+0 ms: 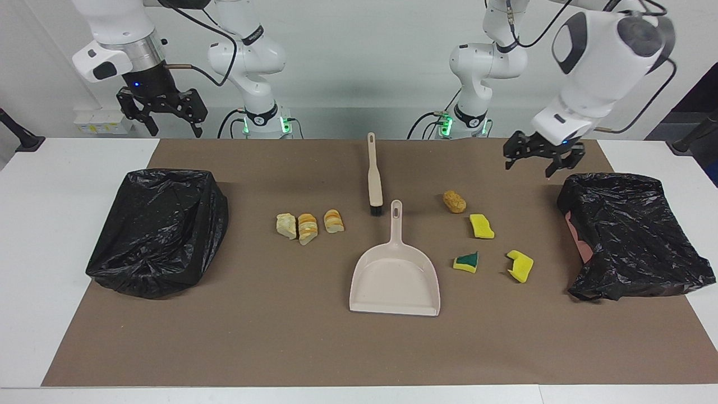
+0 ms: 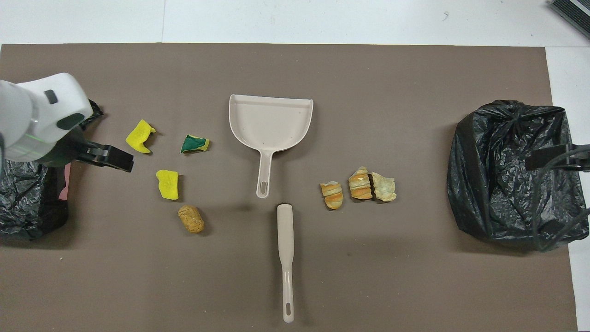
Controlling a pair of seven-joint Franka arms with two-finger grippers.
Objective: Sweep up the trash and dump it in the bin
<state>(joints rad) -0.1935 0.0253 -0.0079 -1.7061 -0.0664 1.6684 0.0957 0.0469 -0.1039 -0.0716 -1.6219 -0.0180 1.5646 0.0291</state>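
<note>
The trash lies on the brown mat. Three bread-like chunks (image 1: 307, 227) (image 2: 360, 183) sit in a row toward the right arm's end. A brown crusty lump (image 1: 454, 201) (image 2: 191, 218), two yellow sponge pieces (image 1: 482, 226) (image 1: 520, 266) and a green-and-yellow piece (image 1: 466, 262) (image 2: 194, 143) lie toward the left arm's end. The beige dustpan (image 1: 394, 280) (image 2: 271, 122) lies empty mid-table, with the brush (image 1: 374, 177) (image 2: 286, 258) nearer to the robots. My left gripper (image 1: 530, 165) (image 2: 110, 157) hangs open and empty over the mat beside a bin. My right gripper (image 1: 175, 132) is open, empty and raised high.
A black-bagged bin (image 1: 160, 230) (image 2: 507, 175) stands at the right arm's end of the mat. Another black-bagged bin (image 1: 634, 235) (image 2: 27, 203) stands at the left arm's end, beside the sponges. White table (image 1: 50, 185) borders the mat.
</note>
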